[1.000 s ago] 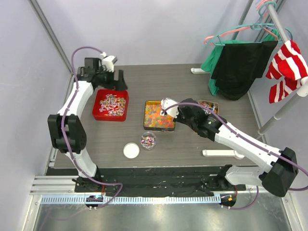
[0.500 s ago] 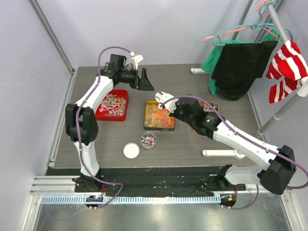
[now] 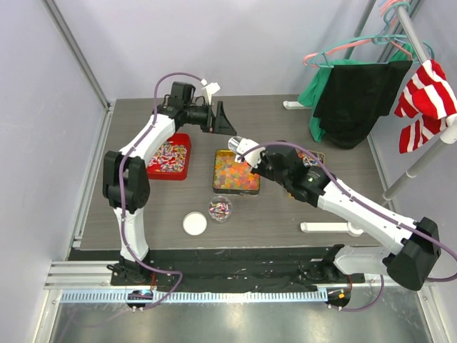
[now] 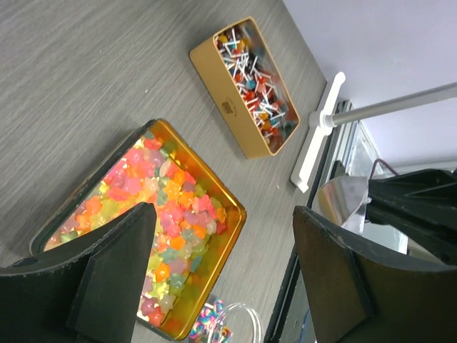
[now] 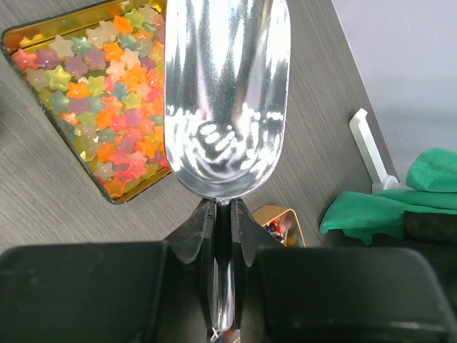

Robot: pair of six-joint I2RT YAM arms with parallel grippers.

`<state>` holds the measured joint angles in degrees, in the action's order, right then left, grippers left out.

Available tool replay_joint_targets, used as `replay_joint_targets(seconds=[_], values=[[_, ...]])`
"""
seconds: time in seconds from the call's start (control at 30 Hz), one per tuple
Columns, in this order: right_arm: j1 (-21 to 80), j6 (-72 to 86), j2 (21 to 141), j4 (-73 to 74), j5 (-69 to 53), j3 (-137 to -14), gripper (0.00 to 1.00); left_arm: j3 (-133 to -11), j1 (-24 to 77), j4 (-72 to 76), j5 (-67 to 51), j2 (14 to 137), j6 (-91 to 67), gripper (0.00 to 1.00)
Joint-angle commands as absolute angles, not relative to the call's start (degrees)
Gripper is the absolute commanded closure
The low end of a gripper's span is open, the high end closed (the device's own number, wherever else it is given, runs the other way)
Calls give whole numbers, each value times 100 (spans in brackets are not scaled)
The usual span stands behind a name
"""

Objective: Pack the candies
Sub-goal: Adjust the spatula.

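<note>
Star-shaped gummy candies (image 3: pixel 235 171) fill a gold tin (image 3: pixel 215 173) at mid-table. Wrapped candies (image 3: pixel 170 153) lie in a red tray (image 3: pixel 164 176) to its left. A small glass jar (image 3: pixel 220 209) in front of the tin holds a few wrapped candies. My left gripper (image 3: pixel 223 121) is open and empty, raised behind the tin; its view shows the gummies (image 4: pixel 153 214) and the jar (image 4: pixel 239 325) between its jaws (image 4: pixel 223 211). My right gripper (image 5: pixel 223 214) is shut on the handle of an empty metal scoop (image 5: pixel 225 93), held over the tin's far right corner (image 3: pixel 239 147).
A white lid (image 3: pixel 194 224) lies left of the jar. A smaller gold tin of lollipops (image 3: pixel 310 157) stands at the right, also in the left wrist view (image 4: pixel 239 125). A white rack foot (image 3: pixel 328 228) lies front right. Clothes (image 3: pixel 353 100) hang back right.
My left arm has swung right from behind the red tray to behind the gold tin, jaws still open. My right gripper with the scoop has shifted slightly back and left.
</note>
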<state>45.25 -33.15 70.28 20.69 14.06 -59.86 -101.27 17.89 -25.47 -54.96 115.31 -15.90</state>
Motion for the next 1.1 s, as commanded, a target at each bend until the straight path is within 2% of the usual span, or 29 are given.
replay_joint_targets(seconds=[0.0,0.27,0.47,0.93,1.03,1.07], values=[[4526,-3428,6698,1995,1248,-5898,99,-10046,1784,-1908,-5633,11092,-2003,20],[4535,-3472,6873,1916,1389,-5792,99,-9756,1784,-1504,-6090,10916,-2241,24],[4526,-3498,7066,1644,1714,-5941,99,-9528,1793,-1477,-6530,10872,-2241,36],[4535,-3674,7268,1521,1775,-6346,99,-9545,1995,-1792,-6521,11109,-2004,36],[4526,-3691,7286,1477,1775,-6390,99,-9536,2048,-1854,-6530,11127,-1916,46],[4535,-3709,7286,1468,1775,-6390,99,-9527,2048,-1872,-6522,11127,-1899,57]])
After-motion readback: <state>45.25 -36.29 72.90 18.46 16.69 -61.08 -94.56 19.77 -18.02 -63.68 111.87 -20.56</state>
